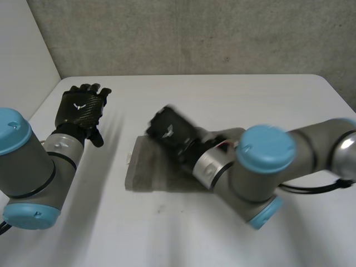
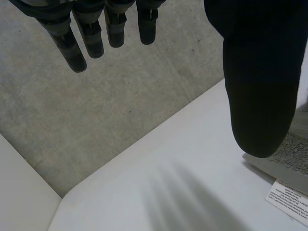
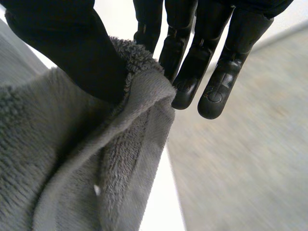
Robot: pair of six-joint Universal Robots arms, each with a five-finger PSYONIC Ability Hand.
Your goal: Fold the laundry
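A grey towel (image 1: 149, 173) lies folded on the white table (image 1: 233, 94), with a white label (image 2: 288, 199) at the middle of its left edge. My right hand (image 1: 169, 132) is over the towel's far edge. In the right wrist view the thumb (image 3: 72, 48) pinches a lifted fold of the towel (image 3: 72, 168) against the fingers (image 3: 192, 62). My left hand (image 1: 82, 108) hangs open over the table's far-left corner, apart from the towel. In the left wrist view its fingers (image 2: 96, 33) are straight, and the towel's edge (image 2: 296, 149) lies beside the thumb.
A grey concrete wall (image 1: 194, 33) runs behind the table and a white wall (image 1: 22, 50) stands at the left. The right arm (image 1: 267, 167) lies across the towel's right part. Bare table spreads in front of the towel.
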